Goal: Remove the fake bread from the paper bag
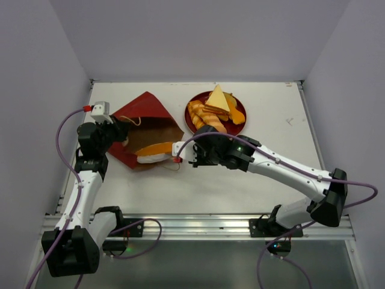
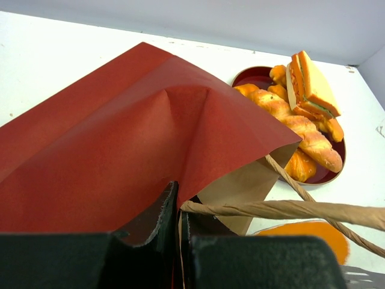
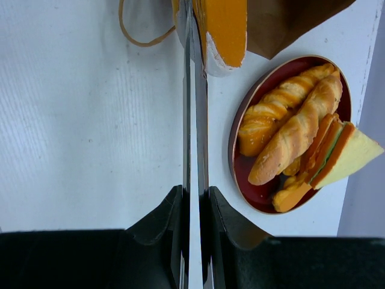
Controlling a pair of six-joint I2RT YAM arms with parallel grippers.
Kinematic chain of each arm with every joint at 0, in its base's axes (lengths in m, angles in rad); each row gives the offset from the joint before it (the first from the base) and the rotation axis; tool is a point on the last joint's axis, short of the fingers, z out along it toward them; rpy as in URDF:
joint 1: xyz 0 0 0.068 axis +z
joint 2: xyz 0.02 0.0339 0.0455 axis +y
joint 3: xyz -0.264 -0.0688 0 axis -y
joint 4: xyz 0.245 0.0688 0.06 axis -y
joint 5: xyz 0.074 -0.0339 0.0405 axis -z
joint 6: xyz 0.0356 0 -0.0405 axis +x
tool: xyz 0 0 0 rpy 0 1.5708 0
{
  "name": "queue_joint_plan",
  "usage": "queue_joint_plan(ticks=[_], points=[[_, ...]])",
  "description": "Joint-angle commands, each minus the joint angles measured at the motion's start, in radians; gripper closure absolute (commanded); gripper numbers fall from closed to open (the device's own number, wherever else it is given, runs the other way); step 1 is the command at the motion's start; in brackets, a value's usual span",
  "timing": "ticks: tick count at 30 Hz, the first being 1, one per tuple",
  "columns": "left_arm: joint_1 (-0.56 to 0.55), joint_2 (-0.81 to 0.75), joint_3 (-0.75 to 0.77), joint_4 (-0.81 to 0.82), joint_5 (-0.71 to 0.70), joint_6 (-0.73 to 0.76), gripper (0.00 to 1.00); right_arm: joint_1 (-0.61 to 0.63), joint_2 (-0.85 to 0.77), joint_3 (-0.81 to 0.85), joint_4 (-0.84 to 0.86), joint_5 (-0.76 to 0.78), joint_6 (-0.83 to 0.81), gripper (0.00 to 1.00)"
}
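The dark red paper bag (image 1: 144,114) lies on its side at the left, brown mouth facing right. My left gripper (image 1: 114,133) is shut on the bag's edge beside a cord handle, with paper pinched between its fingers (image 2: 162,211). My right gripper (image 1: 195,155) is shut on thin metal tongs (image 3: 195,120) that point at the bag mouth. An orange bread with a white underside (image 1: 153,150) lies in the mouth, against the tong tips; it also shows in the right wrist view (image 3: 225,24). I cannot tell if the tongs pinch it.
A round dark red plate (image 1: 191,102) stands right of the bag, beyond my right gripper. It holds braided loaves (image 1: 201,117) and a yellow sandwich wedge (image 1: 218,99). A loose cord handle (image 3: 135,36) lies on the white table by the mouth.
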Motion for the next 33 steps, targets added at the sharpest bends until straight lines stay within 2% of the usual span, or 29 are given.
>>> queue_joint_plan(ticks=[1,8,15,23,24,26,27,30,33], points=[[0.005,-0.003,-0.003,0.018,-0.010,0.013,0.91,0.006,-0.097,-0.027,-0.018,-0.010,-0.005,1.00],[0.006,0.002,0.000,0.018,-0.007,0.013,0.91,-0.023,-0.213,-0.116,-0.026,-0.018,-0.006,1.00],[0.006,0.011,-0.004,0.021,0.001,0.011,0.91,-0.076,-0.103,-0.102,0.049,-0.009,0.009,1.00],[0.005,0.008,-0.001,0.024,0.007,0.010,0.91,-0.097,-0.049,-0.099,0.018,-0.075,0.055,1.00],[0.005,0.007,-0.003,0.024,0.007,0.010,0.91,-0.097,-0.048,-0.105,0.018,-0.075,0.075,0.92],[0.005,0.007,-0.003,0.024,0.007,0.010,0.91,-0.091,-0.052,-0.113,0.021,-0.059,0.083,0.83],[0.005,0.007,-0.003,0.024,0.007,0.010,0.91,-0.085,-0.060,-0.121,0.026,-0.052,0.093,0.74],[0.005,0.008,-0.004,0.024,0.009,0.010,0.91,-0.071,-0.060,-0.131,0.024,-0.019,0.107,0.61],[0.005,0.010,-0.003,0.026,0.009,0.008,0.91,-0.057,-0.054,-0.154,0.029,0.023,0.127,0.55]])
